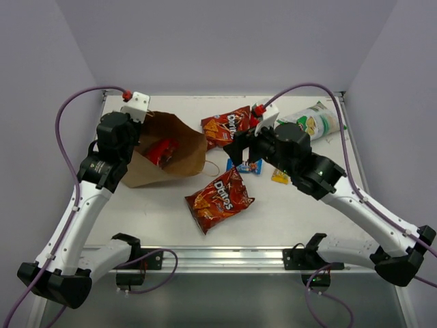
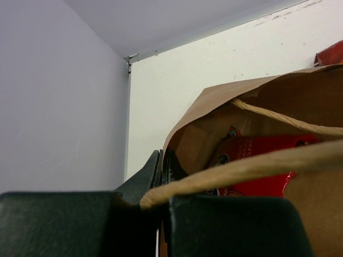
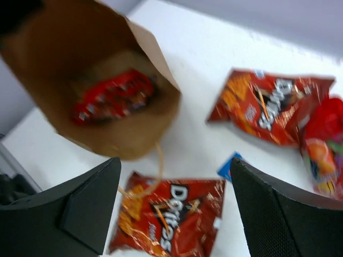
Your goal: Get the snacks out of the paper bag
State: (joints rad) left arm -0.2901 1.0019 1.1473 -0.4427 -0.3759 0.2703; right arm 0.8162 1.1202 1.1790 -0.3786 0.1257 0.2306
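The brown paper bag lies on its side, mouth toward the middle, and a red snack packet shows inside it. My left gripper is shut on the bag's rim, with a twisted handle lying across its fingers. My right gripper hangs open and empty above a Doritos bag that lies flat on the table just outside the bag's mouth. A second Doritos bag and a green-white chip bag lie further back.
A small blue packet and a yellow one lie beside my right arm. A red bag shows at the right edge of the right wrist view. Walls close off the table's left, back and right sides.
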